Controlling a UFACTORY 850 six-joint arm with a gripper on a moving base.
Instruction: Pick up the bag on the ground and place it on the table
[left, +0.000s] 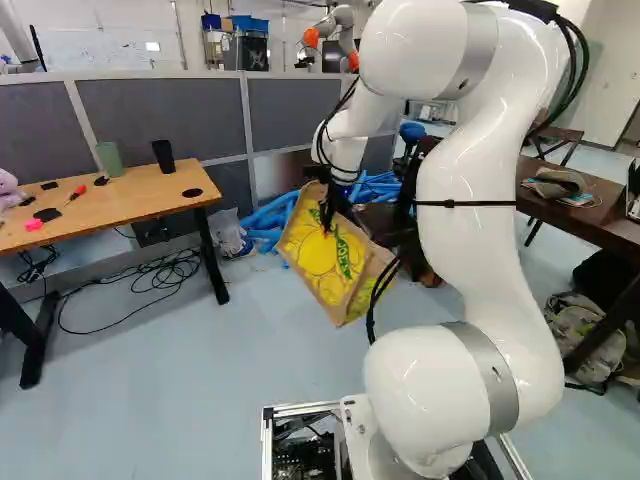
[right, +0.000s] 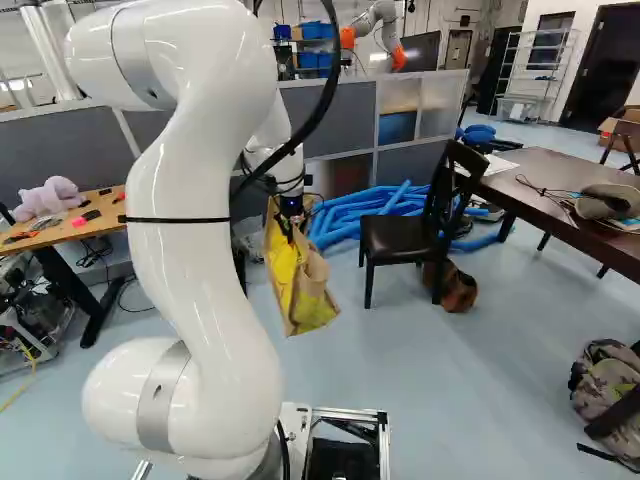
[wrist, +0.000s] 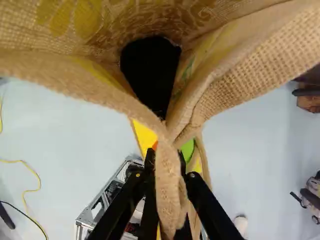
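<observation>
Burlap bag (left: 318, 262) hangs from gripper (left: 328, 210)

The gripper's 2 black fingers (wrist: 124, 202) pinch the bag's rim between them. In the left base view it hangs tilted above the floor (left: 240, 360), right of the wooden table (left: 135, 202).

Bag (left: 322, 250): yellow and tan, hanging tilted from the gripper (left: 328, 214)
Light wooden table (left: 140, 200): at the left, green cup (left: 109, 159) and black cup (left: 163, 156) near its back edge
Blue tubes (left: 268, 222): behind the bag
Cables (left: 168, 272): looped beside the table leg
Dark table (left: 600, 220): at the right
</observation>
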